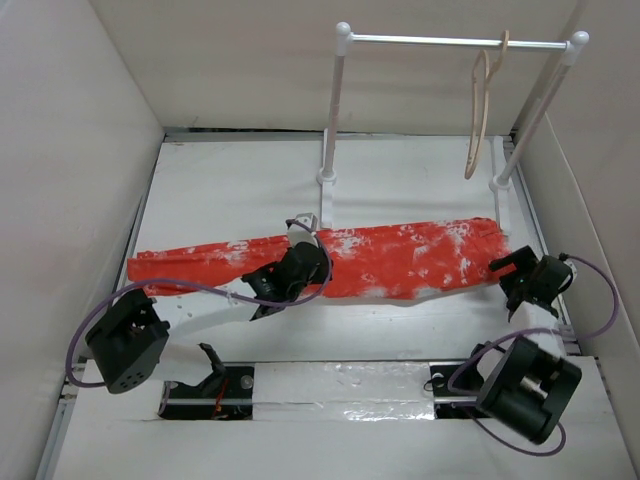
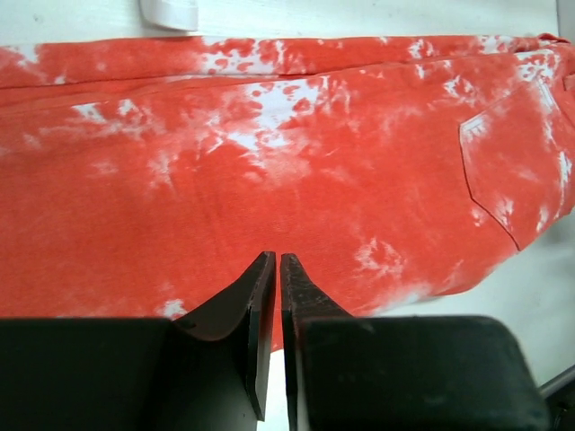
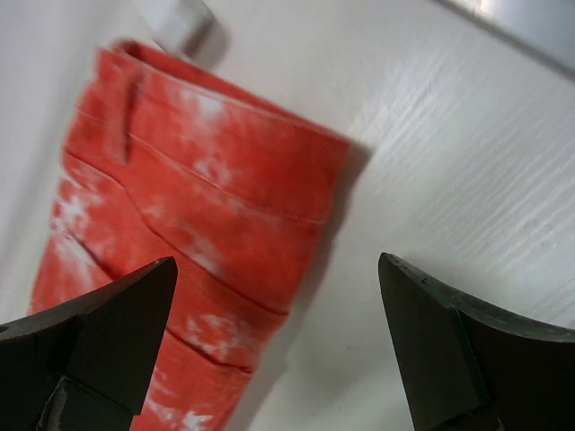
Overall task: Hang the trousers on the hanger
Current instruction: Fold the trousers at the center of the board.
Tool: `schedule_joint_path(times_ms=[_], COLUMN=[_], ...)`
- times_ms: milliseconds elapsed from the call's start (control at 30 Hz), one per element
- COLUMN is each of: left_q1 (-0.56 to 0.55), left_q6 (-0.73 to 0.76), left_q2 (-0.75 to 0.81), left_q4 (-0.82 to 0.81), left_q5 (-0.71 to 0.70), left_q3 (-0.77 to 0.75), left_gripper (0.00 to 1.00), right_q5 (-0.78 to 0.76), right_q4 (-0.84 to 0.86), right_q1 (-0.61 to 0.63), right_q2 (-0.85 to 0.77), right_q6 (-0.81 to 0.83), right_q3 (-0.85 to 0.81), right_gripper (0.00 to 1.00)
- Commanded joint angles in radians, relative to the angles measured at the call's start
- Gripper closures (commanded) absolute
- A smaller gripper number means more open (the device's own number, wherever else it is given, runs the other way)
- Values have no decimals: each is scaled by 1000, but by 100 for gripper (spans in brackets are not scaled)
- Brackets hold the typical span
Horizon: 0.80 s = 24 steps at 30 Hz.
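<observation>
Left arm stretched forward and inward, left claw point(image 2: 274, 269) pinched to a hairline slit, tips pointing down; right arm folded short at the right side, right claw point(image 3: 278, 265) spread wide, fingers well apart.

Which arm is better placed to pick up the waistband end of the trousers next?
Right. The right gripper is open beside the waistband, on the side where the hanger hangs from the rail. The left gripper is shut over the middle of the trousers, farther from both.
</observation>
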<state>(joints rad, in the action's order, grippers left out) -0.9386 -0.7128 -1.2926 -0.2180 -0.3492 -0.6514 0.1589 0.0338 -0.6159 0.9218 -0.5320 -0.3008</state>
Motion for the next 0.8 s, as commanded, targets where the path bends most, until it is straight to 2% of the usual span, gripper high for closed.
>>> schedule_joint_path(times_ms=[0, 133, 167, 233, 267, 367, 400, 467, 533, 567, 633, 667, 767], left_q1=[-23, -32, -32, -32, -32, -32, -32, -32, -32, -32, -32, -32, -32], left_q6=[18, 16, 15, 12, 10, 1, -4, -17, -28, -36, -37, -37, -39], left_q2=[36, 73, 81, 98, 101, 110, 111, 121, 136, 144, 168, 177, 219], left_q4=[-83, -99, -104, -107, -103, -96, -95, -92, -80, -66, -41, -12, 46], left_q5=[-28, -30, -33, -40, -50, -56, -56, -69, -91, -117, -138, -160, -192], left_q3=[8, 58, 70, 102, 111, 144, 157, 174, 188, 191, 194, 194, 197], left_gripper=[95, 96, 96, 97, 97, 97, 97, 97, 97, 97, 97, 97, 97], right_q5=[66, 128, 133, 140, 146, 191, 212, 266, 271, 263, 188, 164, 32], right_q4=[41, 107, 129, 178, 195, 305, 357, 367, 280, 238, 108, 63, -75], right_q1=[-15, -33, -33, -33, -33, -33, -33, 22, 91, 191, 310, 446, 643], right_q2=[118, 251, 264, 285, 298, 279, 264, 218, 105, 56, -105, -157, -308], right_q6=[-23, -43, -54, -65, -69, -72, -62, -10, 30, 64, 84, 83, 54], right_q3=[-53, -89, -90, -90, -86, -43, -32, -23, -35, -46, -64, -72, -104], right_gripper=[1, 10, 20, 30, 61, 96, 100, 100, 100, 100, 100, 100, 100])
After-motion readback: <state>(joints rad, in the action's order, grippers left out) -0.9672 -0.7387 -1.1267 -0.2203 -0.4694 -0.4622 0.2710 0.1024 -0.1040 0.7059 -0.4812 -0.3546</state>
